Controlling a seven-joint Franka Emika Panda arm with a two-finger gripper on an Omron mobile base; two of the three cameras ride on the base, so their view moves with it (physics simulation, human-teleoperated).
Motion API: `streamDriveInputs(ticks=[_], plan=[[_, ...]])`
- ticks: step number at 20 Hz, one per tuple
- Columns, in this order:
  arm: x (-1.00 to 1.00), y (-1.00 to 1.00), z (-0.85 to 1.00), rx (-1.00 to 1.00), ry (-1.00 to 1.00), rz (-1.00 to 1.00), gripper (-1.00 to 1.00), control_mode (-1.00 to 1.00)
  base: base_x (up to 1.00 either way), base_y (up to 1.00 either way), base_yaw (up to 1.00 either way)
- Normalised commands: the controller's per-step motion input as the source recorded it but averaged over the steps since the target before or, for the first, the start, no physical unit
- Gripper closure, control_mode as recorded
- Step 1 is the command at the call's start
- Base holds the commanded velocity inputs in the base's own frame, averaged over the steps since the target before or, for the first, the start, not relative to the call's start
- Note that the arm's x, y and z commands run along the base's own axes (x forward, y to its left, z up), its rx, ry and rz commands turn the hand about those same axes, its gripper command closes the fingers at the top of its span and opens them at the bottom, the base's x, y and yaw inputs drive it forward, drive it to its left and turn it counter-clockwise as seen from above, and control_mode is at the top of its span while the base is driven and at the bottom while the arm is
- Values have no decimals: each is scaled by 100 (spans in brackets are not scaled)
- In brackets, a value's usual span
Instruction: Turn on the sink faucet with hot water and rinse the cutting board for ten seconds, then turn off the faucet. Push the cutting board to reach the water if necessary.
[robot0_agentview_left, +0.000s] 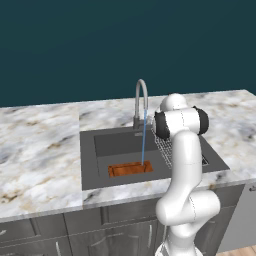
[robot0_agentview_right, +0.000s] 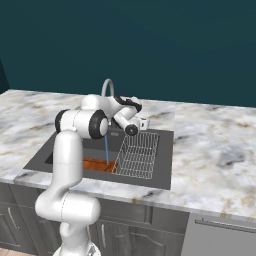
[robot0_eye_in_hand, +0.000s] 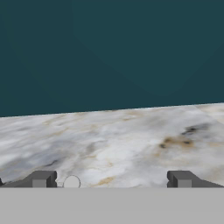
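The sink faucet (robot0_agentview_left: 141, 100) (robot0_agentview_right: 107, 88) arches over the sink (robot0_agentview_left: 89, 150) (robot0_agentview_right: 166, 150), and the water (robot0_agentview_left: 144, 140) (robot0_agentview_right: 106, 150) runs from it in a thin blue stream. That stream lands on the right part of the orange-brown cutting board (robot0_agentview_left: 130, 169) (robot0_agentview_right: 95, 164), which lies flat on the basin floor near the front wall. My gripper (robot0_eye_in_hand: 111, 179) (robot0_agentview_right: 144, 121) is open and holds nothing. It hovers above the sink's back right area, just right of the faucet, facing the marbled counter and the teal wall.
A wire dish rack (robot0_agentview_right: 137, 155) (robot0_agentview_left: 162, 142) fills the right part of the basin, under my hand. Marbled counter (robot0_agentview_left: 40, 145) (robot0_agentview_right: 215, 150) spreads on both sides of the sink. Grey cabinet fronts (robot0_agentview_left: 75, 235) run below the counter.
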Motion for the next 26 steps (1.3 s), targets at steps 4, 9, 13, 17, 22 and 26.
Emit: streamDriveInputs(ticks=[4, 9, 13, 17, 22, 26], plan=[[0, 0, 0, 0, 0, 0, -100, -100, 0, 0, 0], [0, 0, 0, 0, 0, 0, -100, -100, 0, 0, 0], [0, 0, 0, 0, 0, 0, -100, -100, 0, 0, 0], [0, 0, 0, 0, 0, 0, -100, -100, 0, 0, 0], [0, 0, 0, 0, 0, 0, -100, -100, 0, 0, 0], [0, 0, 0, 0, 0, 0, -100, -100, 0, 0, 0]])
